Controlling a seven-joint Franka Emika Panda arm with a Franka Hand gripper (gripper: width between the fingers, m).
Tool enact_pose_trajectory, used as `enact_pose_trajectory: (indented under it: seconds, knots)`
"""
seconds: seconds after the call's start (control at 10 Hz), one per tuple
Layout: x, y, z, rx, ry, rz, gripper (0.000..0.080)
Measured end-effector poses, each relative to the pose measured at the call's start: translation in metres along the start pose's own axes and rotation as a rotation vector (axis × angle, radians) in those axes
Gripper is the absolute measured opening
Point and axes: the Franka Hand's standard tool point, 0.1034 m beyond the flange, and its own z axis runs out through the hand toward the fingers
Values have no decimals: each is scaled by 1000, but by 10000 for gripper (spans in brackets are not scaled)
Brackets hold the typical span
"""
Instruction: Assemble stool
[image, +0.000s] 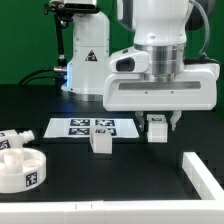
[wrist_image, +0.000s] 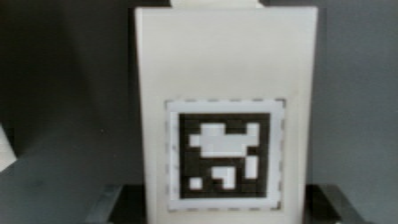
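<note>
My gripper (image: 160, 121) is shut on a chunky white stool leg (image: 157, 131) and holds it flat at or just above the black table, to the exterior view's right of the marker board. In the wrist view the leg (wrist_image: 226, 90) fills the frame with its square tag facing the camera, and my gripper (wrist_image: 226, 206) clamps it between dark fingers (wrist_image: 118, 202). A second leg (image: 100, 141) lies flat on the table. The round rimmed seat disc (image: 20, 171) lies at the front left. Another leg (image: 12, 137) lies behind it.
The marker board (image: 80, 127) lies flat behind the second leg. A white rail (image: 204, 171) runs along the front right and the table's front edge. My own robot base (image: 85, 55) and cables stand at the back.
</note>
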Motion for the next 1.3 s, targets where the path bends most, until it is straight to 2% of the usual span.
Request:
enact_pose_trajectory:
  seconds: [0.2,0.4,0.5,0.6,0.7,0.8,1.0,1.1,1.2,1.3]
  knots:
    - [-11,2,14,-4,2,-12,334]
    - [-8,3,15,1,13,1,334]
    - [-9,2,15,1,11,-1,409]
    - [-9,2,15,1,11,-1,545]
    - [-9,3,14,1,9,-6,545]
    - [-6,11,5,-1,-8,-35,628]
    - [16,34,-32,13,-44,-102,643]
    - [34,47,-44,20,-36,-182,648]
    - [41,50,-47,20,-18,-191,648]
    - [38,41,-45,22,-23,-186,649]
